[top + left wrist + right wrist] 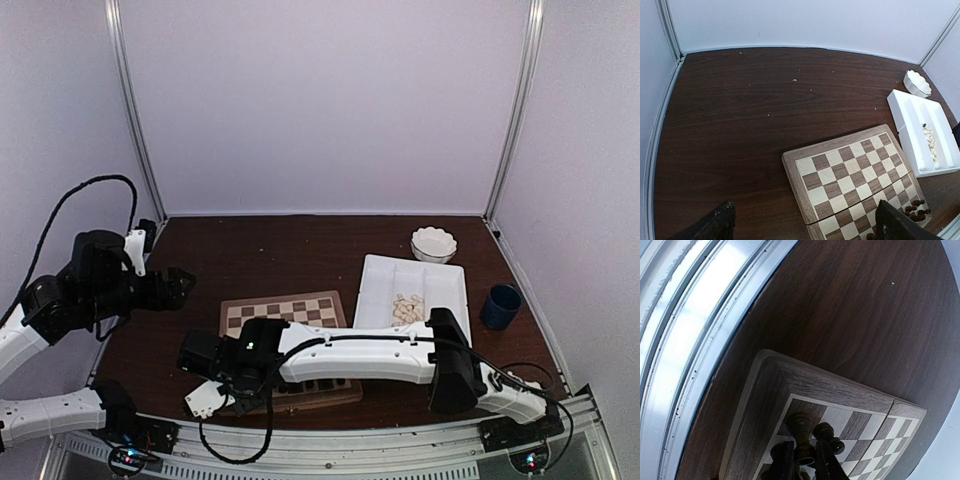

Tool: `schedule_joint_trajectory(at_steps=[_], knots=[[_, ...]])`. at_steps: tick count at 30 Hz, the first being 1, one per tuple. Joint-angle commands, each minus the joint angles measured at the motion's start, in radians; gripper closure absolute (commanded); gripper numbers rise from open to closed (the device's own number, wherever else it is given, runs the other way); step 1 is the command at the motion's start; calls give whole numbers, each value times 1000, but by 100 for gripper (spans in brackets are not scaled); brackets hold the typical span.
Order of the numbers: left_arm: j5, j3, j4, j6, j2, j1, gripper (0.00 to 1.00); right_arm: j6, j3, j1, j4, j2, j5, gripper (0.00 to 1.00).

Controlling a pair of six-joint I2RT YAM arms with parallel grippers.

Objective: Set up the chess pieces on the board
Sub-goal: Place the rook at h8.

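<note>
The board (290,312) lies at the table's middle front, and my right arm hides much of it. My right gripper (806,460) is shut on a dark brown chess piece (801,426) and holds it upright over the board's (840,390) near left corner square. Two more dark pieces (826,432) stand right beside it. In the top view the right gripper (228,392) sits at that same corner. My left gripper (807,227) hangs open and empty above the table to the left of the board (850,170). Several dark pieces (916,208) cluster near the board's front right.
A white divided tray (385,280) with several cream pieces (407,308) lies right of the board. A white scalloped bowl (433,243) stands behind it and a dark blue cup (500,306) to its right. White walls enclose the table, with a metal rail (685,340) along the front edge.
</note>
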Motion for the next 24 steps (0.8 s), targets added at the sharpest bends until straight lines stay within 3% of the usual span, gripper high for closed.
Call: schedule_joint_trajectory(at_steps=[1,5,10,24], knots=[[14,-11,4,6,-8,8,2,-8,14,2,19,16,34,82],[18,-13,7,5,-4,8,2,-9,14,1,20,17,41,79],[20,-19,10,3,-4,7,2,-9,14,3,22,17,47,65],[19,-1,20,20,14,8,2,-18,29,18,1,-58,26,60]])
